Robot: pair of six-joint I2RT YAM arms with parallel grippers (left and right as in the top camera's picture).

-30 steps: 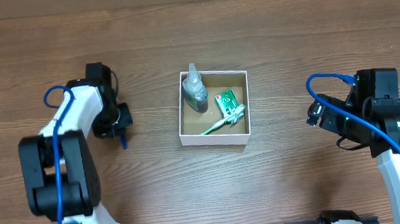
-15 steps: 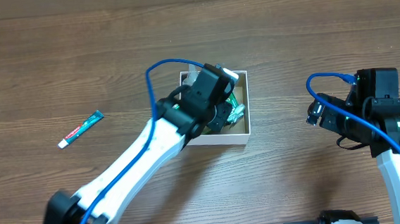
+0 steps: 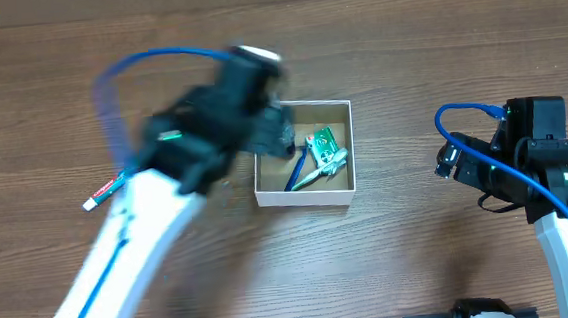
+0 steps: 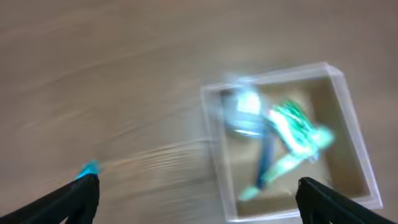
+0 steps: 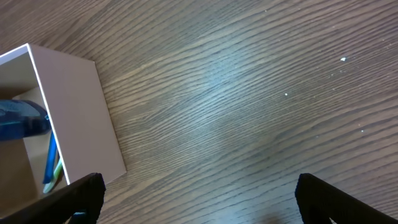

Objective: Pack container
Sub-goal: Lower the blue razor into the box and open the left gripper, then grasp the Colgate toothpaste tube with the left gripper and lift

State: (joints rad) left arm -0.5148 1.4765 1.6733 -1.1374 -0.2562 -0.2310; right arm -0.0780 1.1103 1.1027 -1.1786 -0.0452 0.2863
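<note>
Your left gripper (image 4: 199, 205) hangs blurred at the rim of the container (image 3: 303, 196) — jaws spread wide, holding nothing. Your right gripper (image 5: 199, 202), well apart, is likewise wide and empty.

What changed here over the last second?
The left arm swung from the left of the table over to the container and is now blurred, drawing back with the left gripper open. A blue stick-like item that was not there before lies in the container, seemingly dropped in. A toothpaste tube has come into view at left. The container, green packet, pale toothbrush and right arm stayed put.
</note>
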